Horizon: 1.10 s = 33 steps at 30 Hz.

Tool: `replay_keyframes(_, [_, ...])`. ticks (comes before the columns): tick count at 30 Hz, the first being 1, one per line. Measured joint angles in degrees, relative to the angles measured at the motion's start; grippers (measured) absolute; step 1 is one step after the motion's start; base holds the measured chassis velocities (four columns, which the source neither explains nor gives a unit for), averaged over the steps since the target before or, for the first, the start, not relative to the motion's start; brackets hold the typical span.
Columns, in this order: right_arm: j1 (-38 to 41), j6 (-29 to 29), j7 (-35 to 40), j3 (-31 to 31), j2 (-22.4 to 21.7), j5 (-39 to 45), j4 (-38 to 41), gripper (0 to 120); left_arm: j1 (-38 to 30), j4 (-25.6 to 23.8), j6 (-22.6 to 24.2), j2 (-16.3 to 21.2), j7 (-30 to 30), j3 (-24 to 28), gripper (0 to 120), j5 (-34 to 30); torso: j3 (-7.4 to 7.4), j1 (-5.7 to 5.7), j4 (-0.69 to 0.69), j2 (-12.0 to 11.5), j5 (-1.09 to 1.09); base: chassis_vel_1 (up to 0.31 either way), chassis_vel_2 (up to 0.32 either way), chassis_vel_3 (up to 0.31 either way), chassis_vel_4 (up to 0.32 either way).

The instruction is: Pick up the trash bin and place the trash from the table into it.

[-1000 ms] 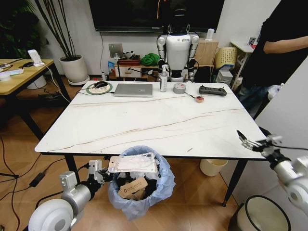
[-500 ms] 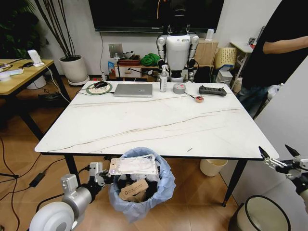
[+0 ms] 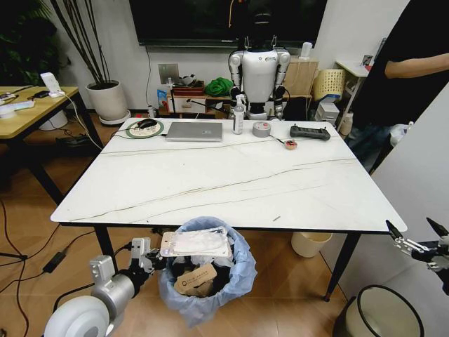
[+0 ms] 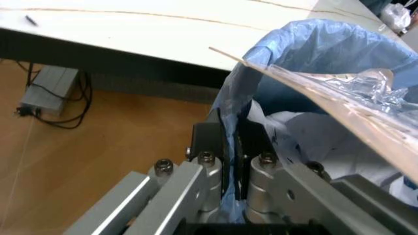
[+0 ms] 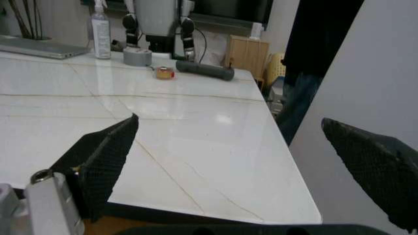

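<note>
Trash bin (image 3: 205, 274) at lower centre, below the table (image 3: 231, 175) edge, stuffed with trash (image 3: 195, 242) — rim and blue liner pinched by left gripper (image 3: 149, 258), clamped tight. Right gripper (image 3: 419, 235) at lower right, off the table corner — fingers spread, holding nothing.

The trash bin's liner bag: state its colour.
Light blue, crinkled plastic overhanging the trash bin rim. It shows best in the head view; the left gripper pinches it.
</note>
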Motion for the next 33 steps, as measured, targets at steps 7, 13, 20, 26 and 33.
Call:
replay_keyframes(7, [0.1,0.0,0.0,-0.1,-0.1,0.0,0.0,100,0.6,-0.6,-0.5,0.0,-1.3,0.2,0,1.3,0.00,0.00,0.00,0.0,0.00,0.000,0.000,0.000,0.000])
replay_keyframes(13, [0.2,0.0,0.0,-0.2,-0.1,0.0,0.0,100,0.6,-0.2,-1.8,-0.5,-3.7,0.6,0,4.0,0.00,0.00,0.00,0.0,0.00,0.000,0.000,0.000,0.000])
replay_keyframes(20, [0.2,0.0,0.0,-0.2,-0.1,0.0,-0.1,100,1.1,0.5,-2.9,-0.5,-4.9,0.8,0,7.6,0.00,0.00,0.00,0.0,0.00,0.000,0.000,0.000,0.000])
replay_keyframes(26, [0.2,0.0,0.0,-0.2,-0.1,0.0,-0.1,100,1.7,0.4,-3.0,-0.5,-4.9,0.8,0,8.4,0.00,0.00,0.00,0.0,0.00,0.000,0.000,0.000,0.000])
replay_keyframes(33, [0.2,0.0,0.0,-0.3,-0.1,0.0,-0.1,100,2.0,0.0,-3.1,-0.5,-4.9,0.8,0,8.2,0.00,0.00,0.00,0.0,0.00,0.000,0.000,0.000,0.000])
